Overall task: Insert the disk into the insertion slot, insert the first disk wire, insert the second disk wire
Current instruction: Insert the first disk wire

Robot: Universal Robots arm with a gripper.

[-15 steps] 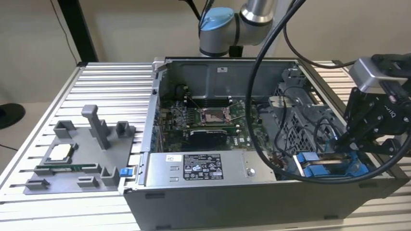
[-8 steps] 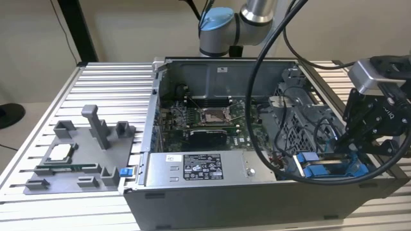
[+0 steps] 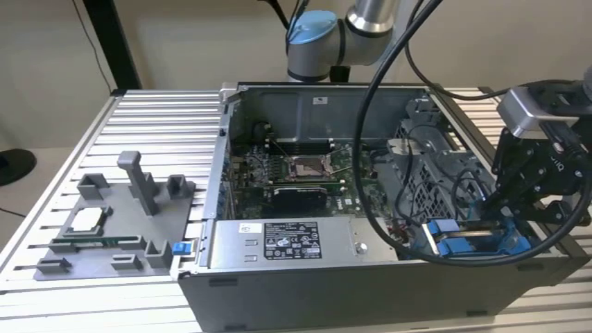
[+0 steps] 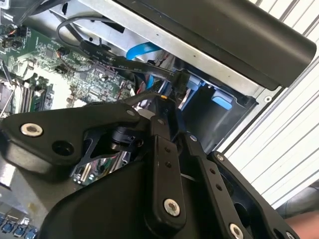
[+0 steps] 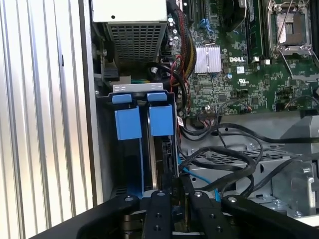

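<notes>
Because limp cable would flop, the black gripper (image 5: 175, 198) pinches the disk wire's rigid black plastic plug (image 5: 175, 186) between narrowed fingers (image 5: 158, 209).

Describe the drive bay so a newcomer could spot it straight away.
Find the open grey computer case on the slatted table. Go past its labelled power-supply box toward the exterior view's right, to the insertion slot. Alone among its neighbours, it has bright blue plastic tabs.

Parts lost from sight
In the exterior view black cables (image 3: 370, 139) cross the gripper (image 3: 500, 208), whose lower end lies out of sight in the slot (image 3: 442, 227); the disk (image 5: 162, 159) shows merely a dark edge in the first wrist view.
</notes>
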